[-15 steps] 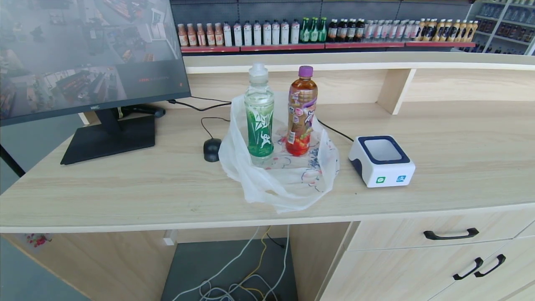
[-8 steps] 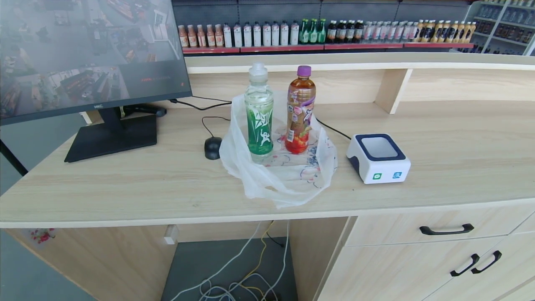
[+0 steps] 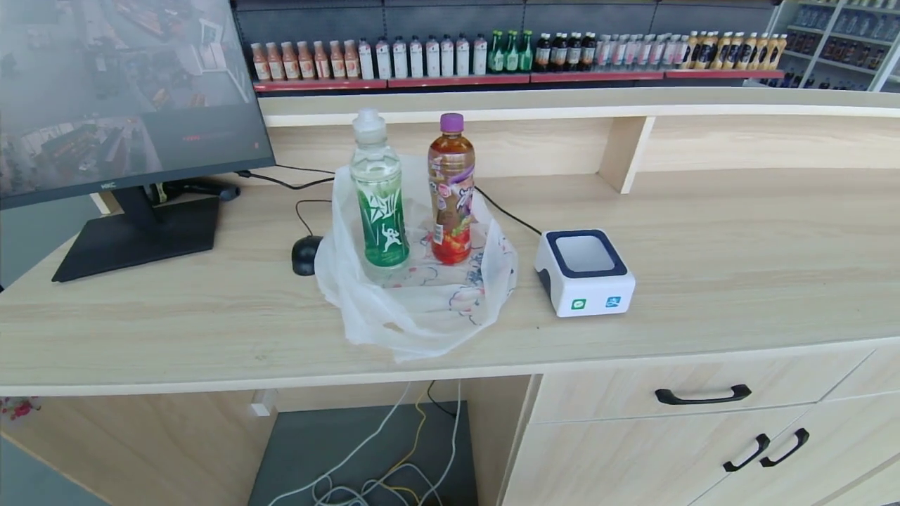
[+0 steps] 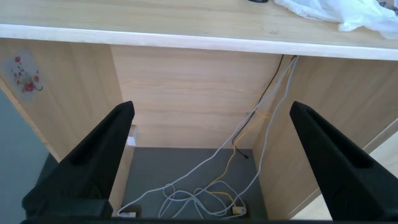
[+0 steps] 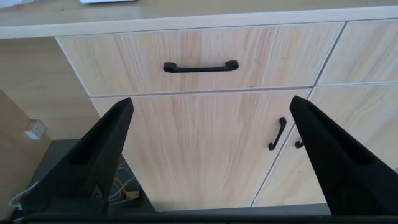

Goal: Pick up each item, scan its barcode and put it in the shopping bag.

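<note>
Green bottle [image 3: 380, 204]: upright, clear with a green label, standing in the crumpled shopping bag [image 3: 415, 316] near the middle of the counter [image 3: 703, 232].
Tea bottle [image 3: 451, 193]: upright, purple cap, just beside the green bottle on its scanner side, also within the bag's folds.
Scanner [image 3: 583, 273]: small white box with a dark-framed window facing up, just beside the bag, apart from both bottles.
Left gripper [image 4: 211, 109]: jaws spread wide and holding nothing, raised in front of the counter, facing the open bay with loose cables [image 4: 205, 193].
Right gripper [image 5: 211, 102]: jaws spread wide and holding nothing, raised in front of the counter, facing a drawer with a black handle [image 5: 200, 66].
Progress: probably at or near the end, judging by both bottles sitting at the bag and no other goods on the counter.
Left to do: possibly nothing; no way to tell whether either barcode was read.
Hard to make out: whether the bottles stand inside the bag's mouth or merely on the rumpled plastic; barcodes not visible.
Cut off: monitor [image 3: 119, 91] at the counter's far left; mouse [image 3: 305, 254] partly behind the bag's edge.
</note>
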Robot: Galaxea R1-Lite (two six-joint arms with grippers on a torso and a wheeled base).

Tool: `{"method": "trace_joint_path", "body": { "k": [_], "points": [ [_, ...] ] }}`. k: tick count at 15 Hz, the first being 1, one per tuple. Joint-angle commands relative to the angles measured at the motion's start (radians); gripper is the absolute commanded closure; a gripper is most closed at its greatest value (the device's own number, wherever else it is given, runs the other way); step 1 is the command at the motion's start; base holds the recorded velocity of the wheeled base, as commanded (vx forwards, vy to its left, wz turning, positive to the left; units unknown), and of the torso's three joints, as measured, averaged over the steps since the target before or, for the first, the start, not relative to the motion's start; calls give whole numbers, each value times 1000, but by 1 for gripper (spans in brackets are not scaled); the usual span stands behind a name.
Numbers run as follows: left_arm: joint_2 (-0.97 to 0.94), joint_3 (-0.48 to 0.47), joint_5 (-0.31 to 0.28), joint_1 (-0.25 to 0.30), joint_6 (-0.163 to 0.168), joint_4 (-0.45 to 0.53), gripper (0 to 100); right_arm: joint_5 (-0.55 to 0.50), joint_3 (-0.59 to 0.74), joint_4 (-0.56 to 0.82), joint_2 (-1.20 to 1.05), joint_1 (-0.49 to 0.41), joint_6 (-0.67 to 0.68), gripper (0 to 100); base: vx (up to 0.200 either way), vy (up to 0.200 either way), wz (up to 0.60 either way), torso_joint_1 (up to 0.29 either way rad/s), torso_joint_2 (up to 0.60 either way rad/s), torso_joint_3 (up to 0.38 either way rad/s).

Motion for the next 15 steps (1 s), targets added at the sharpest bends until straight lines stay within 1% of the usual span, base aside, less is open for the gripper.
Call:
{"method": "trace_joint_path", "body": {
  "k": [1, 15],
  "points": [
    [0, 0, 1, 0, 0, -1, 0, 0, 0, 0, 0, 0, 0, 0, 0, -200, 0, 2, -2, 2],
    [0, 0, 1, 0, -2, -1, 0, 0, 0, 2, 0, 0, 0, 0, 0, -200, 0, 2, 2, 3]
  ]
}}
